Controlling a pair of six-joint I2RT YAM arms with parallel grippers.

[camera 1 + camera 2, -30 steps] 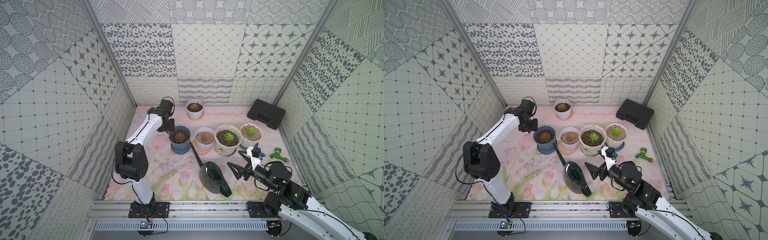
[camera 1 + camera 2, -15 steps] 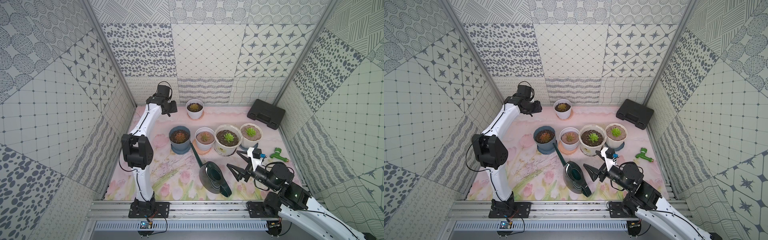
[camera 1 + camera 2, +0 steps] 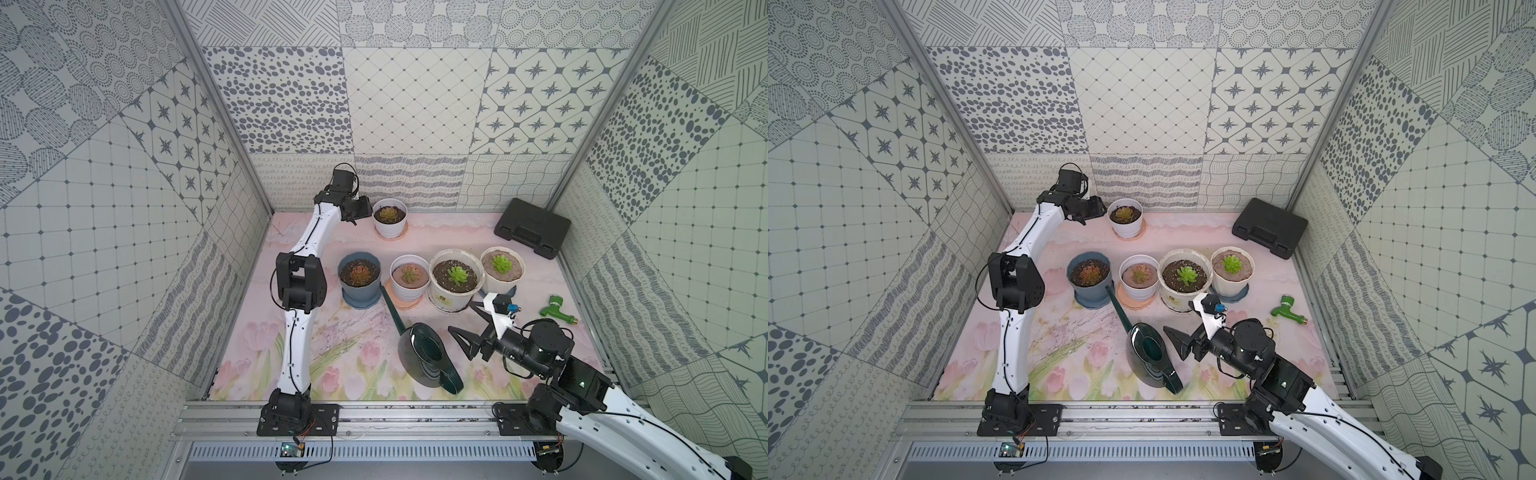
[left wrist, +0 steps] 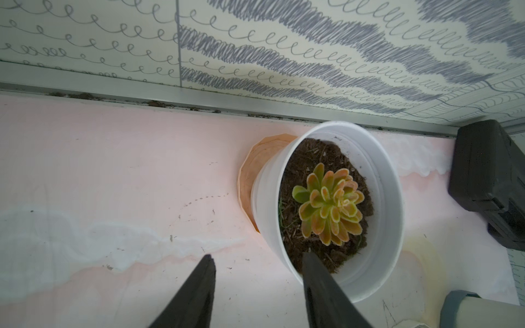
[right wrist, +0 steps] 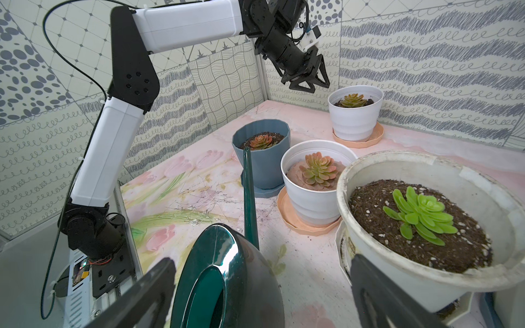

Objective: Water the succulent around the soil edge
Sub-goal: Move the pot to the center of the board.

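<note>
- While the green watering can [image 3: 428,357] stands ungrasped, the right gripper [image 3: 460,318] gapes wide, empty, beside it.
- Left gripper [image 4: 257,255]: half-spread, empty.
- Likely next: grip it, wet the soil edge [image 3: 513,274] round the succulent [image 3: 500,263].

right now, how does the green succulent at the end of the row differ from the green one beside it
Soil: the end succulent sits in smooth tan soil; its neighbour sits in dark speckled soil.
Pot: the end succulent's white pot is smaller than the neighbour's scuffed cream pot.
Leaves: the end succulent is compact and spiky; the neighbour is looser, with longer leaves.
Both are bright green.
</note>
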